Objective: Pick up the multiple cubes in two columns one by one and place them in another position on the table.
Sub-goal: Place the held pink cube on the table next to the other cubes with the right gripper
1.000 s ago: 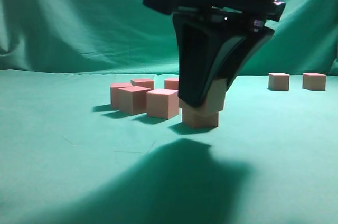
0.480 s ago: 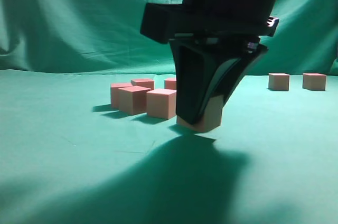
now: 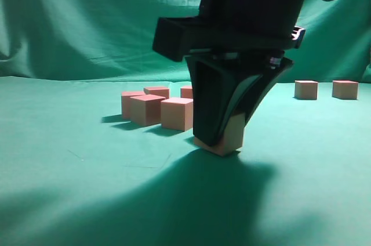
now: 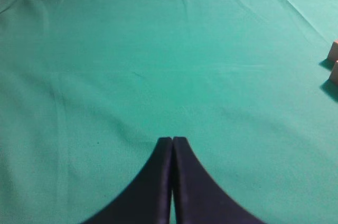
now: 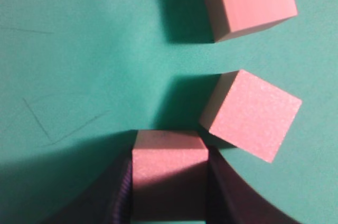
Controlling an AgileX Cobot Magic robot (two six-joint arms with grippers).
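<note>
Right gripper [image 5: 168, 182]: jaws part-way open and clamped on one pink cube [image 5: 168, 167], one dark finger [image 5: 113, 195] against each side face. In the exterior view the same gripper [image 3: 223, 136] points down at a slant, toward the lower left, at frame centre, with the held cube [image 3: 229, 138] tilted, its lower edge at or just above the table [image 3: 69, 199]; contact cannot be settled because of the shadow beneath.

Left gripper [image 4: 172, 145]: jaws pressed together, nothing between them, hovering over bare green cloth. Two cube edges [image 4: 333, 63] show at 3 o'clock in that frame, well apart from the fingertips.

Cube positions, exterior view:
- Cluster at 9 o'clock of the right gripper: nearest cube [image 3: 177, 113] just beside the fingers, second cube [image 3: 146, 109] next at its left, and three rear cubes [image 3: 156, 91] partly hidden behind them.
- Far pair [image 3: 306, 89] at 2 o'clock of the gripper, near the backdrop [image 3: 75, 20], the two standing apart from each other.

Right wrist view:
- Rotated cube [image 5: 251, 113] at 1 o'clock of the held one, near it but not touching.
- Upper cube [image 5: 251, 2] at 12 to 1 o'clock, apart from the rotated cube and cut off by the frame's top edge.
</note>
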